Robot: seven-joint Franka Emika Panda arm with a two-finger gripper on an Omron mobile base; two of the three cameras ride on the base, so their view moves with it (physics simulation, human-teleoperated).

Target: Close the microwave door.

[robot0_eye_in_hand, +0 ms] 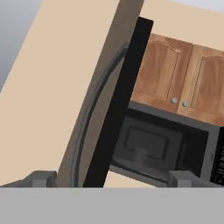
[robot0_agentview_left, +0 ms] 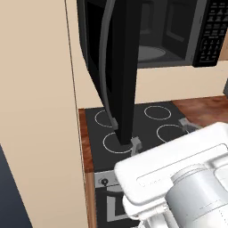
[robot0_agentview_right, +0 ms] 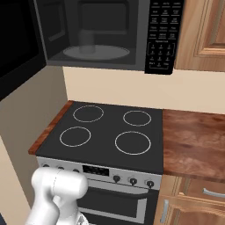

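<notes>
The microwave (robot0_agentview_left: 178, 35) hangs above the stove, its grey cavity (robot0_agentview_right: 94, 41) exposed and a keypad strip (robot0_agentview_right: 161, 37) at its right. The microwave door (robot0_agentview_left: 121, 67) stands swung wide open, seen almost edge-on, with its curved grey bar handle (robot0_agentview_left: 105, 58) on the outer face. In the hand view the door (robot0_eye_in_hand: 120, 113) and handle (robot0_eye_in_hand: 89, 118) rise diagonally ahead. My gripper (robot0_eye_in_hand: 113, 179) is open astride the door's lower edge, fingertips (robot0_eye_in_hand: 41, 178) spread wide with nothing held. The grey fingertips (robot0_agentview_left: 136, 143) sit on either side of the door's bottom corner.
A black four-ring stove (robot0_agentview_right: 110, 132) lies beneath, with an oven door and knobs (robot0_agentview_right: 132, 180) in front. A tall beige wall panel (robot0_agentview_left: 35, 111) stands close on the left. Wooden counter (robot0_agentview_right: 193, 140) and wall cabinets (robot0_eye_in_hand: 179, 83) are to the right.
</notes>
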